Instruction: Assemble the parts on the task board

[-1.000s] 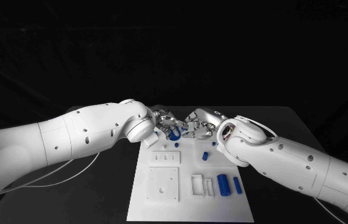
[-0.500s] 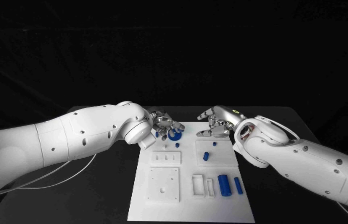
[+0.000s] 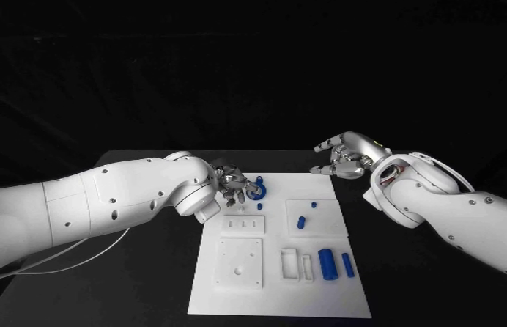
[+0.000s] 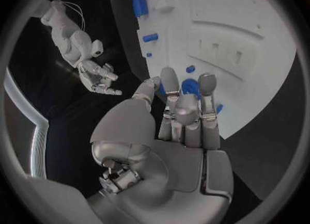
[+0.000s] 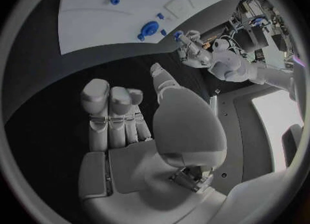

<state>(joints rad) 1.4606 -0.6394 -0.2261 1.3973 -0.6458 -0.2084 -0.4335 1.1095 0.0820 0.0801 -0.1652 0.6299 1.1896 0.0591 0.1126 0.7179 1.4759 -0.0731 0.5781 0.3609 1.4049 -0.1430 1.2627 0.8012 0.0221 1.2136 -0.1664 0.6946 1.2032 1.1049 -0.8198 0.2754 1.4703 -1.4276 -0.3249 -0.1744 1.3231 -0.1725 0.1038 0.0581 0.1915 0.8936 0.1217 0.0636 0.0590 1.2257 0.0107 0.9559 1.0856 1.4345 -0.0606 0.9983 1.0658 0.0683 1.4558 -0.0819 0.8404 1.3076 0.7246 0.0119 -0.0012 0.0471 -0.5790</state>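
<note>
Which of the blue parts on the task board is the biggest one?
The thick blue cylinder lying near the front right of the task board. A slimmer blue cylinder lies just right of it; the others, except the blue wheel at the back, are much smaller.

A robotics lab: black table (image 3: 158, 283), dark backdrop, white task board (image 3: 280, 301).

Black table (image 3: 148, 283), white task board (image 3: 280, 298) lying flat at its middle

Black table (image 3: 423, 283), with a thin white cable (image 3: 64, 257) over its left part.
</note>
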